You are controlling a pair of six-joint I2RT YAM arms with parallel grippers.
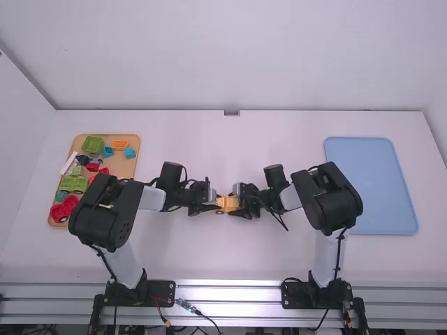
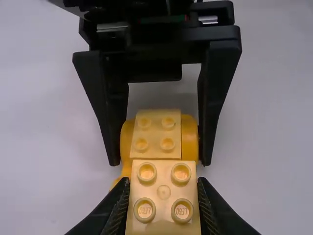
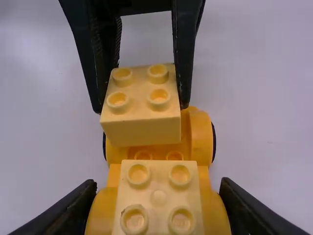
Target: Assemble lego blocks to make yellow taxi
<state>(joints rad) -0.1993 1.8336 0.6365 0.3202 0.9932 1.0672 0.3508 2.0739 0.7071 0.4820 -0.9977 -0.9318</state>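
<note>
Chassis (image 3: 201, 134) found between both arms, over mid-tabletop (image 1: 230, 258), long axis running hand to hand. Right hand (image 3: 159, 182) grips its sides, flanking the mounted block (image 3: 159, 197). Left hand (image 2: 164, 182) clasps the yellow brick (image 3: 143, 129) above the chassis end nearer the left arm; contact undetermined. Assessment: square brick to that axis, then press down.
</note>
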